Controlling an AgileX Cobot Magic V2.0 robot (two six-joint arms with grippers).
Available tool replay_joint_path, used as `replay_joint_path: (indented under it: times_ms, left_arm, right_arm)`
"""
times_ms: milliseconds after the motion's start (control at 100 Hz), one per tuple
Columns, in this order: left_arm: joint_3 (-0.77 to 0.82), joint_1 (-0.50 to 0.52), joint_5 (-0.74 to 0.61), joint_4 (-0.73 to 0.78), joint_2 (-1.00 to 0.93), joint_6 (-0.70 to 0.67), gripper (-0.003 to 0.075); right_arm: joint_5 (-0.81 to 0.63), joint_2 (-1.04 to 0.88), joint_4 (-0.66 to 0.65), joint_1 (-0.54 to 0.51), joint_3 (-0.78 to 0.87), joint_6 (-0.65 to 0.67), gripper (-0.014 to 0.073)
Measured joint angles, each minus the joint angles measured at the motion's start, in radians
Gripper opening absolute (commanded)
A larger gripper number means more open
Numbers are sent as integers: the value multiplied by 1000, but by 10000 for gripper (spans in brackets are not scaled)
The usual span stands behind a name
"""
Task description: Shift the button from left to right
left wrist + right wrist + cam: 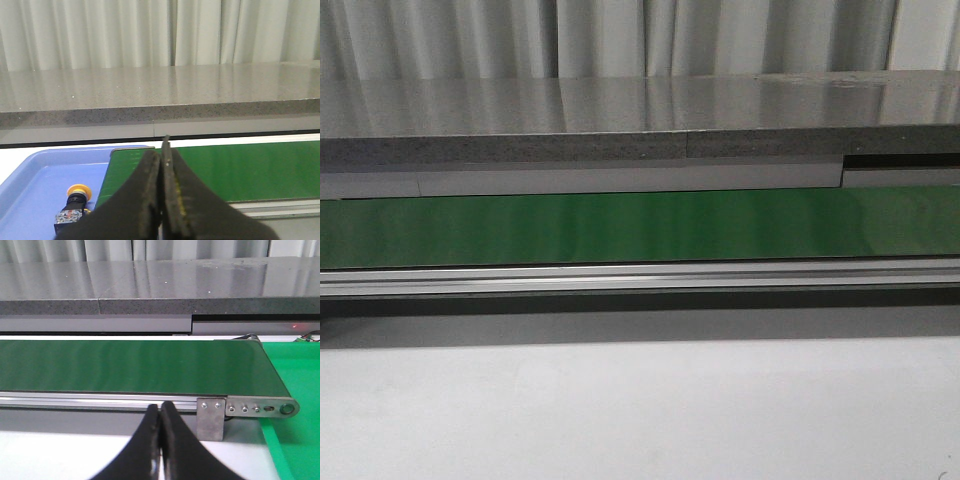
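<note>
A: Nearest the lens in both wrist views: the pincers. Left pincer (161, 172) has its fingers pressed together, nothing btwn them. Right pincer (160, 430) likewise, pressed together and empty.

B: Big stuff first?

A: Grey surface (620, 410) in front, then the green belt (640, 228) running across w/ its alu rail (640, 277); belt's bare in the front view. Blue tray (35, 185) sits at the belt's left end, a green mat (295, 375) at its right end.

B: And the button?

A: Button (74, 206) lies in the blue tray, approx 8 o'clock from the left pincer's tips, close by. Long axis runs roughly 12–6, yellow cap at the far end, black body toward the cam. Left arm's clearly nearer; I'd judge it must open, then drop toward 8 o'clock.
</note>
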Motion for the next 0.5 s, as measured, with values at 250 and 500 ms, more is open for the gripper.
replay_joint_path:
  times_ms: [250, 500]
  left_arm:
    - [0, 0, 0, 0, 0, 0, -20]
    - [0, 0, -36, 0, 0, 0, -20]
  right_arm:
    - [0, 0, 0, 0, 0, 0, -67]
    - [0, 0, 0, 0, 0, 0, -67]
